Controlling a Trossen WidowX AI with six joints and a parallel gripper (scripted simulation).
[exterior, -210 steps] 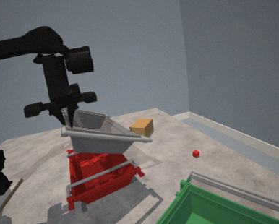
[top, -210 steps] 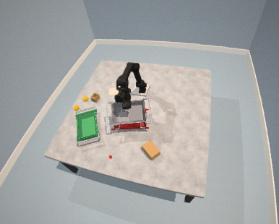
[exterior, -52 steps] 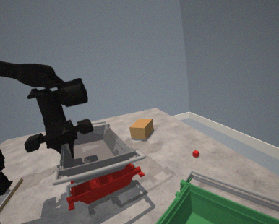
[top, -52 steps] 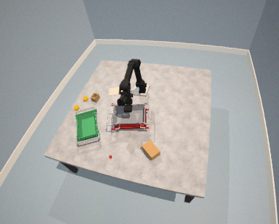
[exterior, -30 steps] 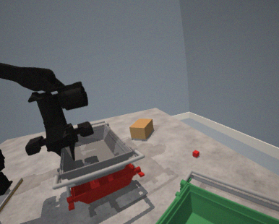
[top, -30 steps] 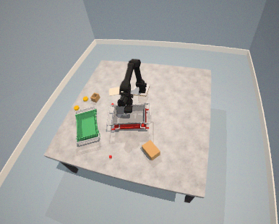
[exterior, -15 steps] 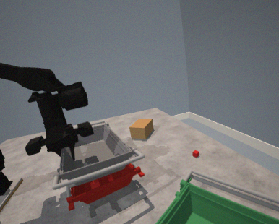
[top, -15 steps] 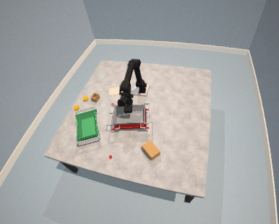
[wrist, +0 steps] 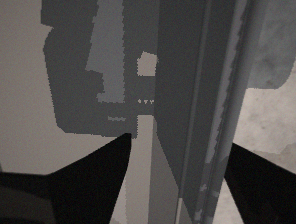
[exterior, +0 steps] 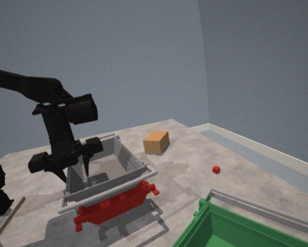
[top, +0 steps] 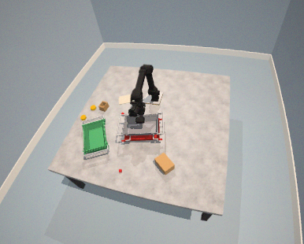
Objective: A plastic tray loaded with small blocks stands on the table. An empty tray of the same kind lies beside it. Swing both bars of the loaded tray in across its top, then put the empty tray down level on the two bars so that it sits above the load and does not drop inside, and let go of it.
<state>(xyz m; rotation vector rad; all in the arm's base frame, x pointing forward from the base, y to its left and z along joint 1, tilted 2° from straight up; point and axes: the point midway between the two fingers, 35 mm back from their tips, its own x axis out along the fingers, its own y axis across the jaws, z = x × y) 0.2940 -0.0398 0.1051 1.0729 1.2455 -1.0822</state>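
The red loaded tray (top: pixel 141 138) (exterior: pixel 113 205) stands on the table. The grey empty tray (top: pixel 149 125) (exterior: pixel 126 155) (wrist: pixel 172 100) sits above it, looking roughly level, with its own wire bars out at its ends. Red shows along its front and right in the top view. The grey tray hides the load and most of the red tray; I cannot make out the red tray's two bars. My gripper (exterior: pixel 76 178) (wrist: pixel 173 142) is open, its fingertips on either side of the grey tray's back wall, one inside and one outside, with a gap to the wall.
A green tray (top: pixel 95 135) (exterior: pixel 237 229) stands to the left in the top view. An orange block (top: pixel 164 163) (exterior: pixel 156 142) and a small red cube (top: pixel 120 171) (exterior: pixel 216 170) lie in front. A brown block (top: pixel 103 105) and two yellow discs lie at the back left.
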